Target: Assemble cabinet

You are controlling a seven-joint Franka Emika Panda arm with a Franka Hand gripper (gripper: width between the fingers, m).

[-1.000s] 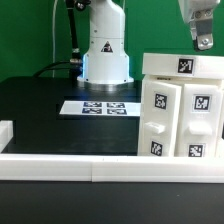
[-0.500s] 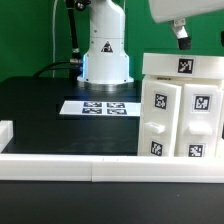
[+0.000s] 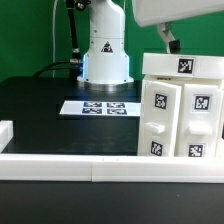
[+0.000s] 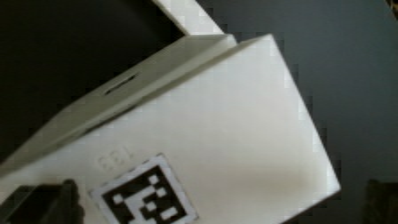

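Observation:
The cabinet [image 3: 181,112] is a large white box with several black-and-white tags. It stands at the exterior view's right on the black table. A flat white tagged panel [image 3: 186,66] lies across its top. My gripper [image 3: 165,38] hangs just above the cabinet's top, near the middle, touching nothing. In the wrist view the cabinet's white top [image 4: 214,120] and one tag [image 4: 146,193] fill about half the frame. My gripper [image 4: 214,202] is open and empty, with its dark fingers [image 4: 39,200] at the two sides.
The marker board [image 3: 97,107] lies flat on the table in front of the robot's white base [image 3: 105,55]. A low white rim [image 3: 60,166] runs along the table's near edge, with a raised end [image 3: 5,132] at the exterior view's left.
My gripper has turned almost in place above the cabinet's top. The cabinet has not moved.

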